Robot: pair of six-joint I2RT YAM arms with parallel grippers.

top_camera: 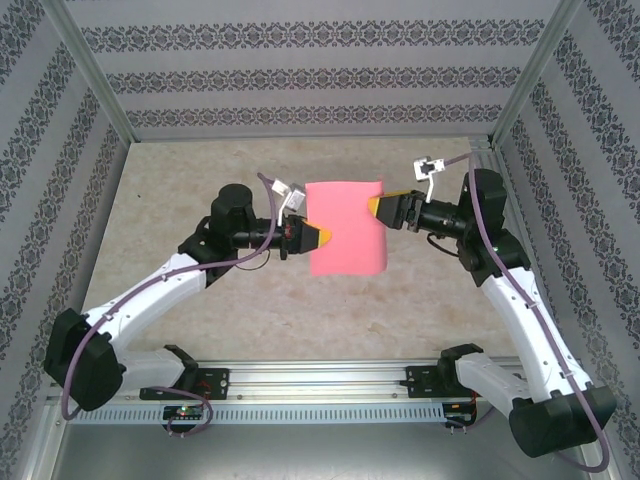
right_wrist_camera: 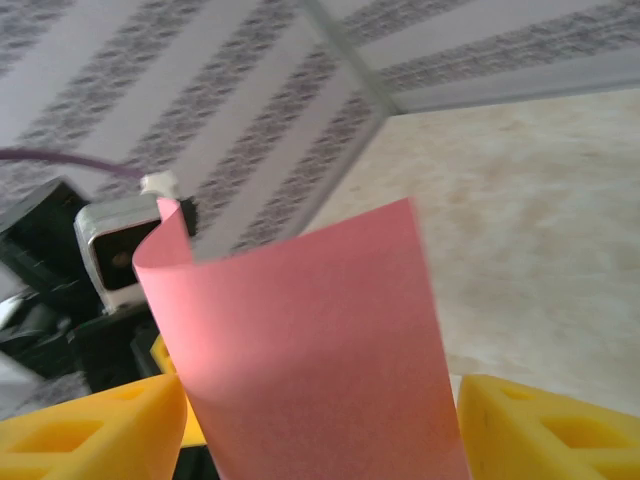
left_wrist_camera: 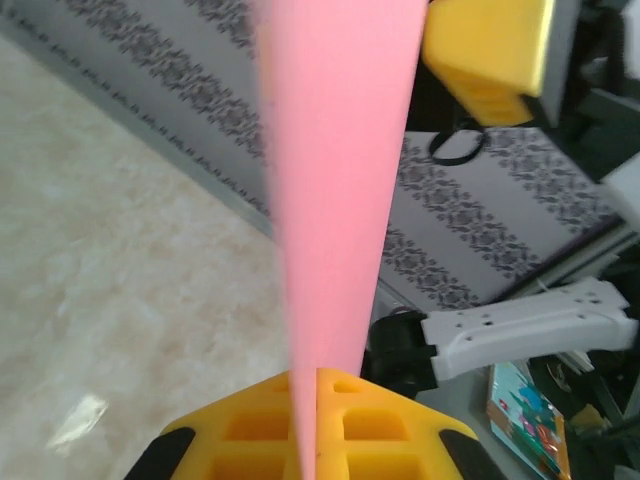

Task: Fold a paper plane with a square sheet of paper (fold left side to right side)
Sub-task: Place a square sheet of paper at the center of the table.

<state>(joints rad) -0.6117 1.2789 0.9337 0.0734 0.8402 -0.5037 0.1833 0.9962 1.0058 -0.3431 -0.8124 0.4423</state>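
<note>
**A:** The left gripper is clamped flat on the left edge of the pink sheet of paper, holding it in the air over the middle of the bench.

**B:** And the right gripper?

**A:** Its fingers are spread wide on either side of the right edge, gripping nothing. The sheet curls a little at its far edge.

**B:** So what would make this step go well?

**A:** Probably a slow, level descent to the bench. Thin paper held by one side can droop and twist. The edges should meet squarely before any crease is pressed.
</note>
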